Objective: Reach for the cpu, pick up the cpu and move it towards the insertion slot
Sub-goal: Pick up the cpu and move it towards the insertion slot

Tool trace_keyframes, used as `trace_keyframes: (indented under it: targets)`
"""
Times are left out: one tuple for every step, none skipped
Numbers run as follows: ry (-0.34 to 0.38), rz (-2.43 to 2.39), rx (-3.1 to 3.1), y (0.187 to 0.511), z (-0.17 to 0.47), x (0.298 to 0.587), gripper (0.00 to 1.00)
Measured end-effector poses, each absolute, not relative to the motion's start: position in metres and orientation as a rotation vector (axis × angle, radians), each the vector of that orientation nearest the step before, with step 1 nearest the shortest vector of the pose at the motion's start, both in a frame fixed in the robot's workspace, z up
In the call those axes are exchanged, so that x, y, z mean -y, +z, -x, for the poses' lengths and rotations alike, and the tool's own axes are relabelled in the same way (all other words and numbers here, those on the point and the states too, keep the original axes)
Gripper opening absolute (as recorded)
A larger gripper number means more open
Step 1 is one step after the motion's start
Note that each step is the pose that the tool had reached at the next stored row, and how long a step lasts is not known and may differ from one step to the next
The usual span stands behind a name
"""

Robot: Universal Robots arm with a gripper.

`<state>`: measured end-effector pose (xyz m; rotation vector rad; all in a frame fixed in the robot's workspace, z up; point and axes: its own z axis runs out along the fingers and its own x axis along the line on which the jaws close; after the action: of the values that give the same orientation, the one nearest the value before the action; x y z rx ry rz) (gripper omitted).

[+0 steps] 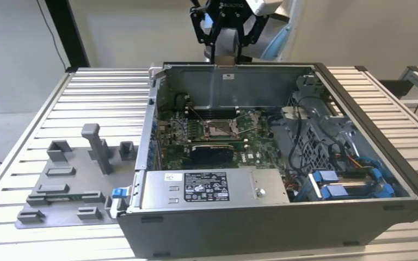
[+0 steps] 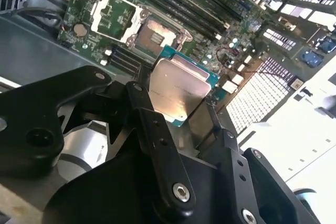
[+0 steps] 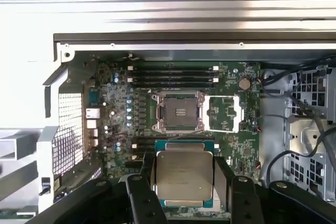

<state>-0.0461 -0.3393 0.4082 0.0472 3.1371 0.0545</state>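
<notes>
Silver-topped, teal-edged cpu [image 3: 185,176] sits clenched in the gripper [image 3: 185,182] above the insertion slot [image 3: 177,111].

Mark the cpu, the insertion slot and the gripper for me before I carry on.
cpu [image 3: 185,177]: first wrist view, middle of its silver top, held between the fingers.
insertion slot [image 3: 178,112]: first wrist view, dark centre inside the metal frame.
gripper [image 2: 181,111]: second wrist view, midway between the fingertips, shut on the chip.

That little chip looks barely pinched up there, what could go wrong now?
The gripper holds the cpu only by its thin edges, above the open computer case; a slip might drop it onto the green motherboard. The insertion slot has its metal frame flipped open beside it, so a crooked approach could catch that frame or the socket.
</notes>
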Motion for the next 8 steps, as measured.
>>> trace_keyframes:
  targets:
    - [0.054,-0.047,-3.137,0.408,0.045,0.338,0.0]
    - [0.054,-0.047,-3.137,0.408,0.045,0.336,0.0]
    - [0.054,-0.047,-3.137,0.408,0.044,0.334,0.0]
    - [0.054,-0.047,-3.137,0.408,0.042,0.332,0.0]
    - [0.054,-0.047,-3.137,0.408,0.041,0.33,0.0]
    - [0.054,-0.047,-3.137,0.408,0.04,0.328,0.0]
    - [0.054,-0.047,-3.137,0.408,0.039,0.326,0.0]
    - [0.054,-0.047,-3.137,0.408,0.038,0.324,0.0]
